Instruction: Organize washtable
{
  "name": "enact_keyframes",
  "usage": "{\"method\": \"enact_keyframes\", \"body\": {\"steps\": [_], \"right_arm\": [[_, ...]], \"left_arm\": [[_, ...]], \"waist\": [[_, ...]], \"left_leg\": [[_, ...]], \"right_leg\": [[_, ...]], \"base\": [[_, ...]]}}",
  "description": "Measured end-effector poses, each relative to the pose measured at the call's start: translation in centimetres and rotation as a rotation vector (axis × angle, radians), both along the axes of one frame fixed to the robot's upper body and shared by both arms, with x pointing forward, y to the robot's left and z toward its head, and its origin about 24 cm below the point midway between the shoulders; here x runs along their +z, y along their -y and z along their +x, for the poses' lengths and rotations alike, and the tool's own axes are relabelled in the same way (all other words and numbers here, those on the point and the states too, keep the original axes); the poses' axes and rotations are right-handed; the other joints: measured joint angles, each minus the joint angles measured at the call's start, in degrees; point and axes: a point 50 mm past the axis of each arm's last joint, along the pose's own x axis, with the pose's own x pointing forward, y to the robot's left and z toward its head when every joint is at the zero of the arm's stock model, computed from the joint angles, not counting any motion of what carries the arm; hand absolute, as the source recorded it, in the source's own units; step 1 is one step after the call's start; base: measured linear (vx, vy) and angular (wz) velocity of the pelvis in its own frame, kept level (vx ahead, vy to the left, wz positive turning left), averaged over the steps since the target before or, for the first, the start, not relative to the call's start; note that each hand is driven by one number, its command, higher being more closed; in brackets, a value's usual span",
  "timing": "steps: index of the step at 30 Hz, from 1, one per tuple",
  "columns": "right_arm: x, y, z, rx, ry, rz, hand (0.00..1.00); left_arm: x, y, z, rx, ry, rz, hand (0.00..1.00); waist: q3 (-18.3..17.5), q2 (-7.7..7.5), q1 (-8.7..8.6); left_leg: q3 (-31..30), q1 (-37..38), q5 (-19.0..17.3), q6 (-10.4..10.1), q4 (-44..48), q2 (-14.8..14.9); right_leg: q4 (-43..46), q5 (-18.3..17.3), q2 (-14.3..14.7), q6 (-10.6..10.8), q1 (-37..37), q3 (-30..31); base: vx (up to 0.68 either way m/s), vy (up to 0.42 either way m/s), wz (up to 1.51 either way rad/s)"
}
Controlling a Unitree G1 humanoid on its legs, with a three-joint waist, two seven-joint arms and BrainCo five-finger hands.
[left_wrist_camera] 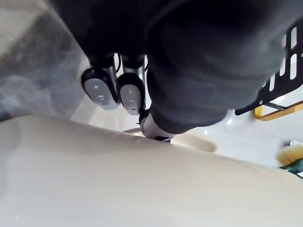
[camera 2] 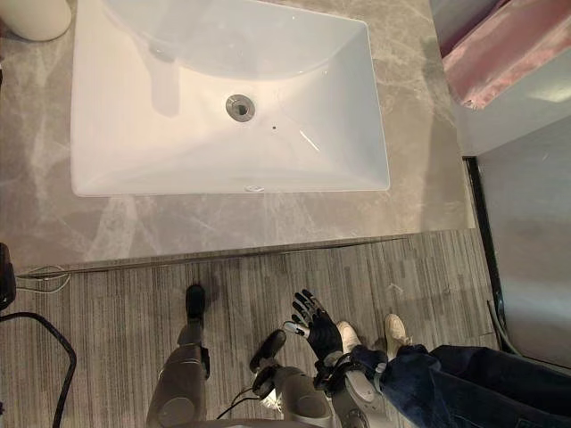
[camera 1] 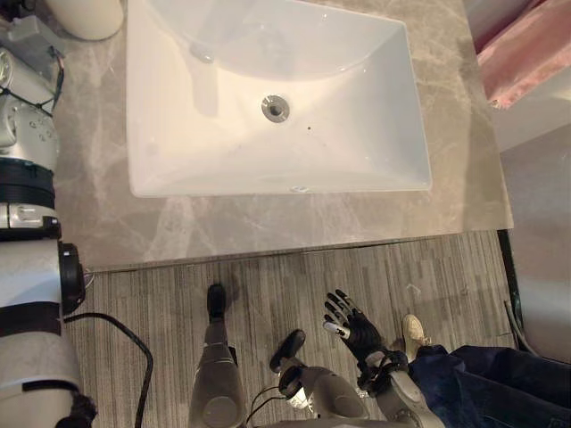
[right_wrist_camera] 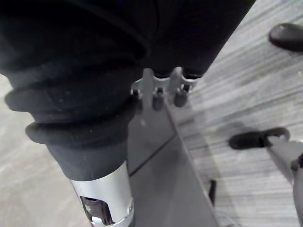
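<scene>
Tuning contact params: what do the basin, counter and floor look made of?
Basin: glossy white ceramic, likely; bright reflections.
Counter: polished grey marble or marble-look stone; pale veining.
Floor: matt grey wood-look planks, maybe vinyl; streaked grain.

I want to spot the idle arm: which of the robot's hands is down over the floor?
The right hand: open, low over the striped floor, beside a person's shoe. The left hand is by a cream surface instead.
</scene>
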Motion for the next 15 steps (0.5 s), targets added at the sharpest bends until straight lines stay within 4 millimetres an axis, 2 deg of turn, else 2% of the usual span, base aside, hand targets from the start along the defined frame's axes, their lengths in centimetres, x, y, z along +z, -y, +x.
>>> {"method": "enact_keyframes", "body": {"steps": [8,11,13,15], "right_arm": [[0.0,-0.1,0.0,0.005,-0.002,0.001,0.0],[0.0,-0.1,0.1,0.005,-0.001,0.0,0.0],[-0.1,0.0,0.0,0.004,-0.003,-0.002,0.0],[-0.3,0.0,0.0,0.007,-0.016,-0.004,0.0]], "left_arm": [[-2.1,-0.3,0.3,-0.01,-0.046,0.009,1.0],[-3.9,-0.3,0.5,-0.023,-0.065,-0.023,1.0],[-5.5,-0.3,0.5,-0.036,-0.08,-0.045,1.0],[-8.3,-0.1,0.8,-0.051,-0.129,-0.081,1.0]], "waist": [[0.0,0.08,0.16],[0.0,0.56,0.18],[-0.3,1.9,0.3],[-1.2,4.06,1.33]], "left_leg": [[-0.7,1.3,0.0,-0.1,0.0,-0.6],[-1.7,2.5,0.0,-0.1,0.0,-1.5],[-2.4,2.8,-0.1,-0.3,0.0,-2.0],[-2.6,3.6,0.0,-0.1,0.0,-2.5]], "right_leg": [[-0.3,-0.1,-0.2,0.2,1.9,-1.1],[-0.1,-1.5,-0.9,0.9,3.6,-2.1],[0.1,-1.8,-1.2,1.2,4.4,-2.7],[0.1,-1.9,-1.6,1.4,5.3,-2.9]], "base": [[0.01,0.044,0.06],[0.02,0.055,0.23],[0.01,0.058,0.23],[0.01,0.071,0.1]]}}
